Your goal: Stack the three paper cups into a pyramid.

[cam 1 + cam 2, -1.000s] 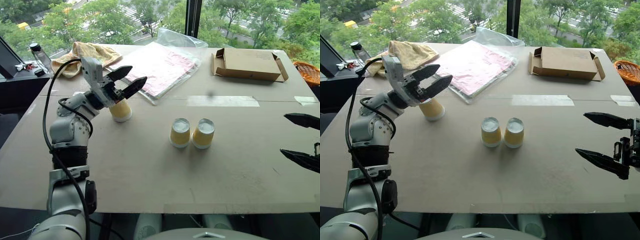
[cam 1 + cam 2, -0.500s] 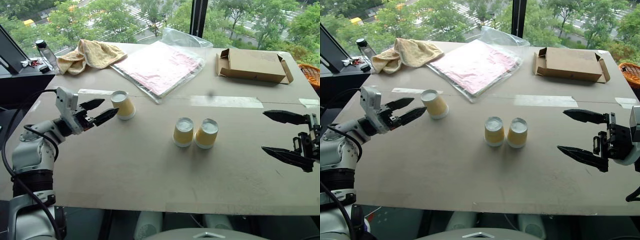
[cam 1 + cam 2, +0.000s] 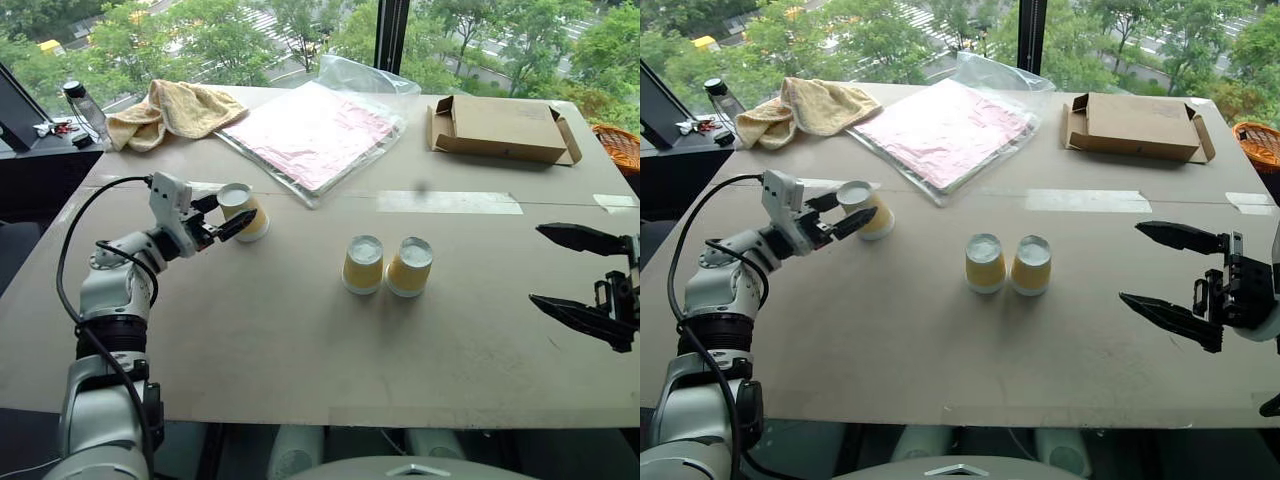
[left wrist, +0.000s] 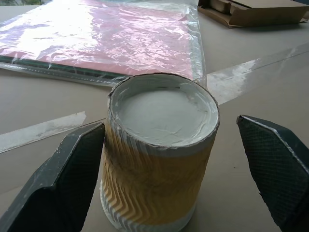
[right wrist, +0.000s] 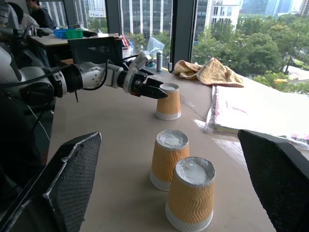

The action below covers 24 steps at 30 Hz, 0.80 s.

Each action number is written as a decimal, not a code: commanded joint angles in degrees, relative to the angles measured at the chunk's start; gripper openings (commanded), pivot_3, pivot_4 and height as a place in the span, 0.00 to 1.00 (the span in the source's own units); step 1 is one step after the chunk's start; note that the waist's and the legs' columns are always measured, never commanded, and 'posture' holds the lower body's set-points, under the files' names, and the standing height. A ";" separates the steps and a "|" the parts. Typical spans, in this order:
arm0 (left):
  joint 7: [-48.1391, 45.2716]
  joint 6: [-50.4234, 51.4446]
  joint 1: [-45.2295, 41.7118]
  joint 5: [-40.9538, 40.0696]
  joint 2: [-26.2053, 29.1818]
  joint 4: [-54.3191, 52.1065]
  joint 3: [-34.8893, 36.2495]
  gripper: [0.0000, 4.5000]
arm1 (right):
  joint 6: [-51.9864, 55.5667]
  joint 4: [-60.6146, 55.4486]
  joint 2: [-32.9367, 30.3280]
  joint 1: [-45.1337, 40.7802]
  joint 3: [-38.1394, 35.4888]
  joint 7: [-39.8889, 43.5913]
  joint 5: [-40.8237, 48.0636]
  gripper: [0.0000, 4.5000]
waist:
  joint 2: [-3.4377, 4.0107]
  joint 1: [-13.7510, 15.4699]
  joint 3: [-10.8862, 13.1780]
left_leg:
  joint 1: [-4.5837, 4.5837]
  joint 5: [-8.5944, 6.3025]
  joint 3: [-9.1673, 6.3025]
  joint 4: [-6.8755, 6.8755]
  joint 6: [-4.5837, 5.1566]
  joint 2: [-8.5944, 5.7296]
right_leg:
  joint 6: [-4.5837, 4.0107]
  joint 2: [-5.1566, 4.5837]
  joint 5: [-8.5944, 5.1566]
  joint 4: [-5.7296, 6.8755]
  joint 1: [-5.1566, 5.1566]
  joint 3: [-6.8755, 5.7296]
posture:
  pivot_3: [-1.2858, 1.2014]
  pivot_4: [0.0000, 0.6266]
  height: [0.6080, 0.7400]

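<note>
Three paper cups stand upside down on the table. One cup is at the left, and the other two stand side by side in the middle, touching. My left gripper is open and level, with its jaws on either side of the left cup. One finger is close against the cup's wall and the other finger stands well clear. At the right edge, my right gripper is open with nothing between its fingers, pointing toward the middle pair.
At the back of the table lie a pink packet in clear plastic, an open cardboard box and a yellow towel. A bottle stands on a side surface at the far left. An orange basket is at the far right.
My left gripper came down from above the left cup, passed to its left, and now straddles it. The right gripper has hardly moved. The camera shifted slightly.
</note>
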 commanded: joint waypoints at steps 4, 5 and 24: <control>-0.09 -5.17 -2.12 0.73 -0.29 2.48 0.86 0.53 | -0.03 -2.06 -0.22 1.31 -3.55 -0.43 1.66 1.00 | 0.00 0.00 0.00 | 0.00 0.00 -0.01 0.00 0.00 0.00 | 0.00 0.00 0.00 0.00 0.00 0.00 | 0.52 0.24 1.00; -0.52 -5.59 -2.27 0.34 -0.28 2.22 1.10 0.51 | -0.05 -2.05 -0.21 1.47 -3.66 -0.47 1.66 1.00 | -0.01 0.01 0.00 | 0.00 0.00 -0.01 0.00 0.00 0.00 | 0.00 0.00 0.00 0.00 0.00 0.00 | 0.52 0.24 1.00; -8.98 21.89 -17.17 -11.09 -10.13 -25.20 -15.27 0.51 | -2.06 -8.80 7.47 18.86 -16.17 -3.88 2.10 1.00 | -0.16 -0.20 0.13 | -0.02 0.00 -0.05 0.05 0.00 -0.03 | 0.03 0.03 -0.01 0.01 0.03 -0.01 | 0.52 0.24 1.00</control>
